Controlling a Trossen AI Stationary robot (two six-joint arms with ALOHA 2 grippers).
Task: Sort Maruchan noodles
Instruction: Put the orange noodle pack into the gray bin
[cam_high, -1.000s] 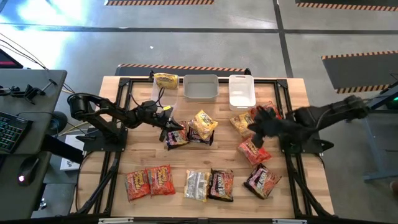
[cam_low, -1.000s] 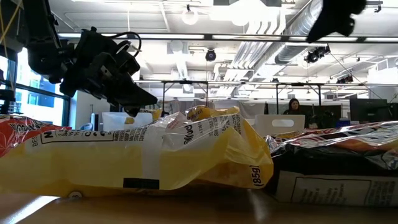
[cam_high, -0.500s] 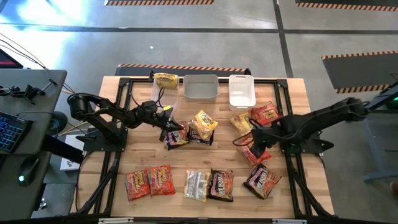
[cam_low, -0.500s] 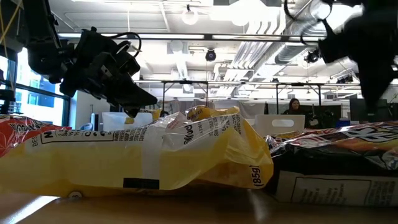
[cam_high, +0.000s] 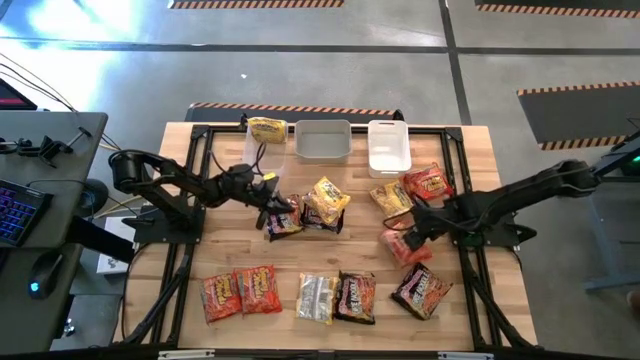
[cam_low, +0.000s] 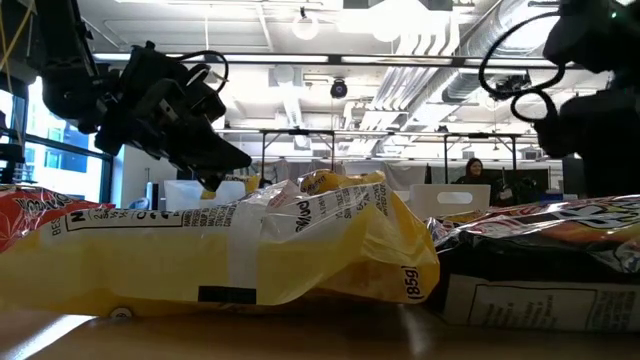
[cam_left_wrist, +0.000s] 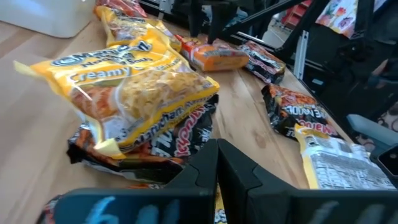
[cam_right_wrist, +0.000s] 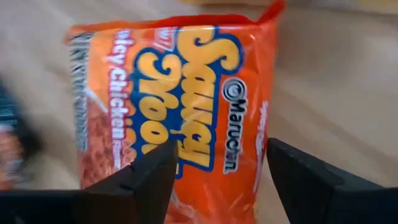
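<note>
One orange noodle packet (cam_right_wrist: 180, 106) flat on table (cam_high: 230, 250), right of centre, under right gripper (cam_high: 408, 237) with jaws spread; straddle packet's width, lower until nearly touching wood, then close; left gripper (cam_high: 272, 208) pressed together, over dark packet (cam_high: 284, 222).

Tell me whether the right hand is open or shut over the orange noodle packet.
Open: the right hand has its fingers spread over the orange packet, not yet gripping it.

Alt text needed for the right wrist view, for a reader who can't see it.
The right gripper, open, hangs just above an orange Maruchan packet lying on the wooden table, one dark finger over the wrapper and the other by its right edge. The wrapper's large yellow lettering is in the middle of the picture.
</note>
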